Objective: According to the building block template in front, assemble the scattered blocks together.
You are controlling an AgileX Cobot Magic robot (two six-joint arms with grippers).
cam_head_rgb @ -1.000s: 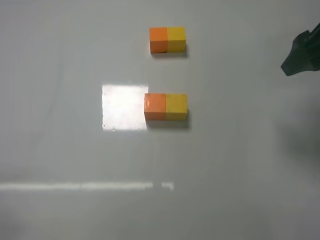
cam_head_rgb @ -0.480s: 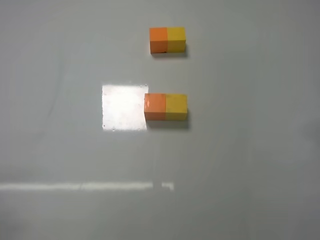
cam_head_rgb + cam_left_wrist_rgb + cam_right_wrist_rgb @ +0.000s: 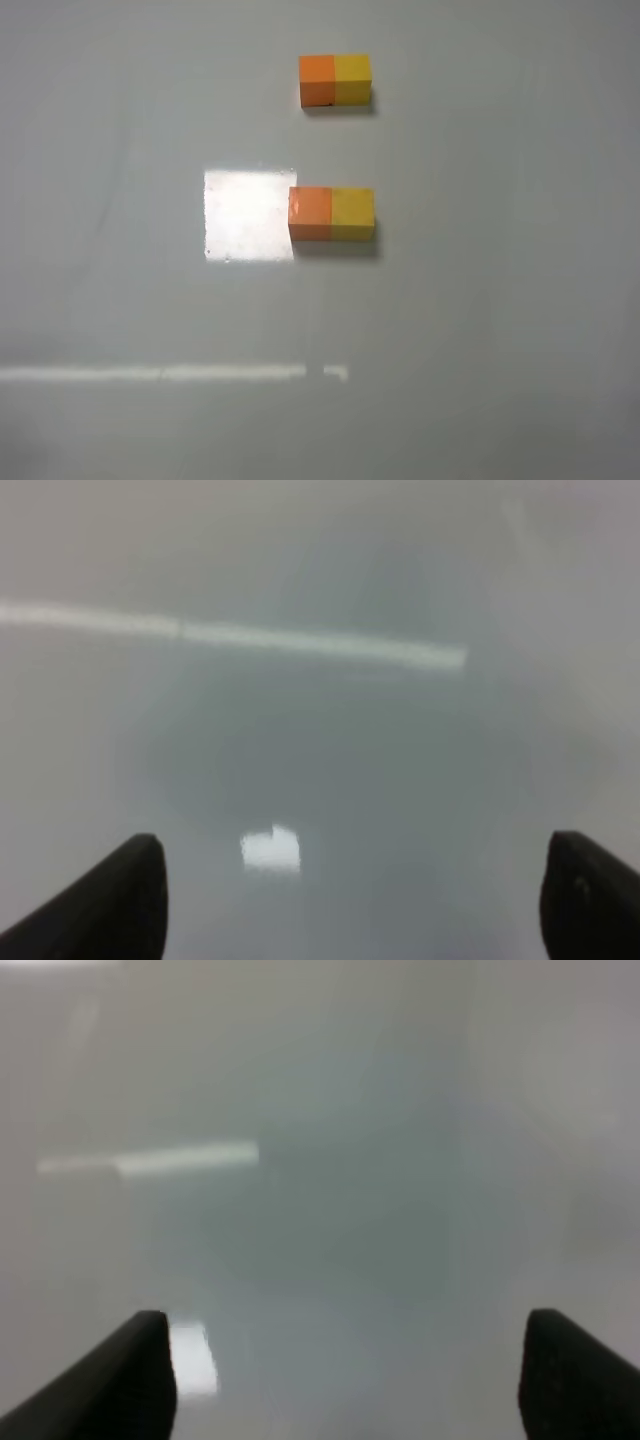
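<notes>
Both grippers spread wide with nothing between the fingers, left gripper (image 3: 350, 900) and right gripper (image 3: 345, 1375) over bare table (image 3: 500, 330); orange block (image 3: 310, 213) touching yellow block (image 3: 352, 213), near the template (image 3: 335, 80), outside both wrist views.

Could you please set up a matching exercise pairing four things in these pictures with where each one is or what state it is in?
Things:
1. building block template
2. loose orange cube
3. loose yellow cube
4. left gripper

Places or states:
A. pressed against the orange cube's right side
B. jaws wide apart, holding nothing
C. far end of the table
D. at the right edge of the bright glare patch

Pairs: 1-C, 2-D, 3-A, 4-B
</notes>
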